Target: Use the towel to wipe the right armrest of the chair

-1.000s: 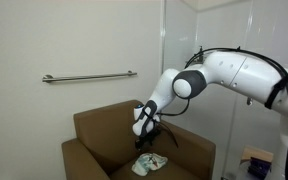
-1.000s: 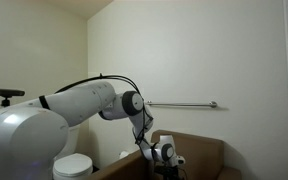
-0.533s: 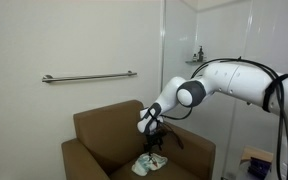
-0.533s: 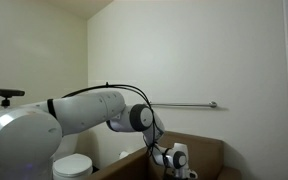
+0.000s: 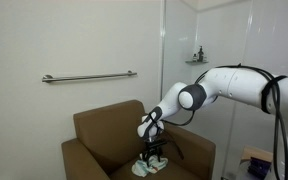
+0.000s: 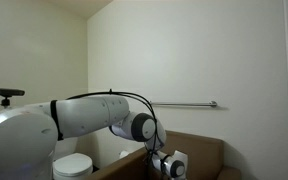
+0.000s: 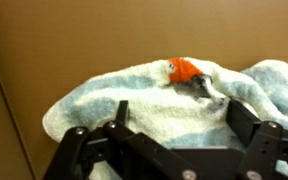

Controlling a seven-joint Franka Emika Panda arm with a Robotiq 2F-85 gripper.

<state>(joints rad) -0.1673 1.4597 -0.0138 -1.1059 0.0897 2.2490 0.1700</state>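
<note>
In an exterior view, the gripper (image 5: 154, 154) has dropped from above the seat of the chair (image 5: 99, 127) until it hangs just over the towel (image 5: 143, 167). The towel lies crumpled on the seat cushion, between the two armrests. We read this as the end of the approach. The pickup has not yet happened, and no wiping of an armrest has begun.

In an exterior view from behind the arm, the gripper (image 6: 169, 165) has sunk close to the bottom edge, in front of the brown chair (image 6: 204, 150). The towel is hidden here, and we cannot tell from this angle how the jaws stand.

In the wrist view, the gripper (image 7: 176, 108) has its fingers (image 7: 120, 112) spread apart on either side of the towel (image 7: 144, 85), with nothing clamped between them. The towel fills the lower frame. It is pale, white shading to light blue, with a looped terry pile, bunched into soft folds. An orange patch (image 7: 185, 69) and a small dark mark sit at its top. It rests on the brown surface (image 7: 84, 30). We judge it soft enough to pinch at a raised fold.
</note>
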